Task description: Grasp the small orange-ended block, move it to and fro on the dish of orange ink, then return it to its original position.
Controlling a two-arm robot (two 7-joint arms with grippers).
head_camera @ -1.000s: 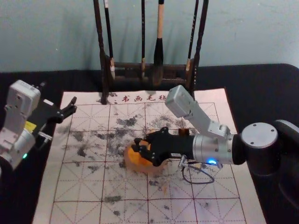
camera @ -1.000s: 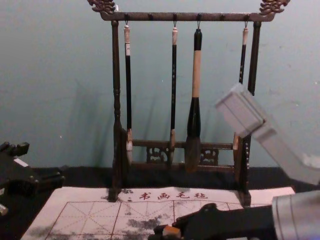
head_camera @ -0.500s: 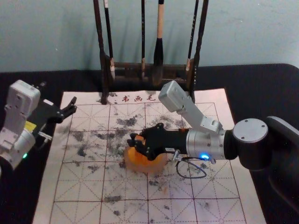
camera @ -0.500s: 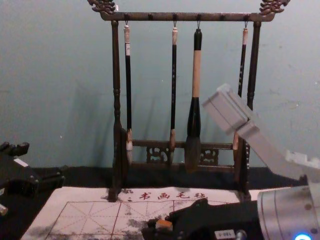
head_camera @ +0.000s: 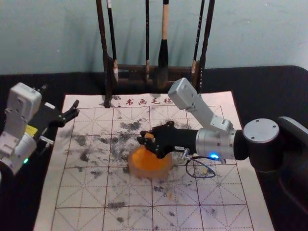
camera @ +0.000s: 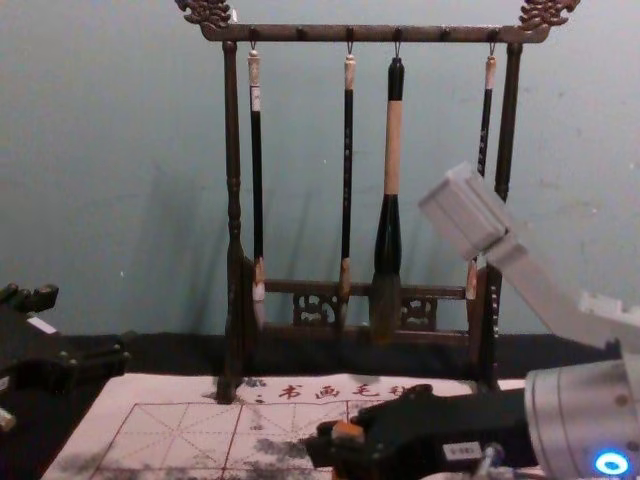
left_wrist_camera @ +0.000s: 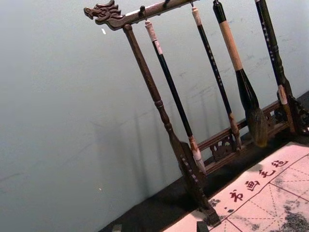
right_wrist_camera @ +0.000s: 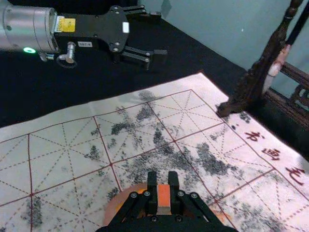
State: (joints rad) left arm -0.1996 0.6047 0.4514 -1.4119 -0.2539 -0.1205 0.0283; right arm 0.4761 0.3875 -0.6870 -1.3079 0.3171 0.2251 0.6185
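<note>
In the head view my right gripper [head_camera: 148, 138] is over the far edge of the round dish of orange ink [head_camera: 150, 163], holding the small orange-ended block [head_camera: 149, 135]. The right wrist view shows the right gripper [right_wrist_camera: 163, 191] shut on the block [right_wrist_camera: 163, 197], its orange end up, with part of the dish [right_wrist_camera: 112, 207] behind the fingers. In the chest view the block [camera: 348, 431] pokes up between the gripper's fingers. My left gripper [head_camera: 71, 111] idles at the left with its fingers apart; its tips [left_wrist_camera: 159, 227] peek in at the left wrist view's edge.
A dark wooden rack [head_camera: 130, 77] with several hanging brushes stands at the back. The pale gridded felt mat [head_camera: 82, 192], marked with black ink smudges, lies on a black cloth [head_camera: 269, 91].
The right gripper first moved left and toward the back, then slightly right and farther back with the block, uncovering more of the dish. The left arm has stayed still.
</note>
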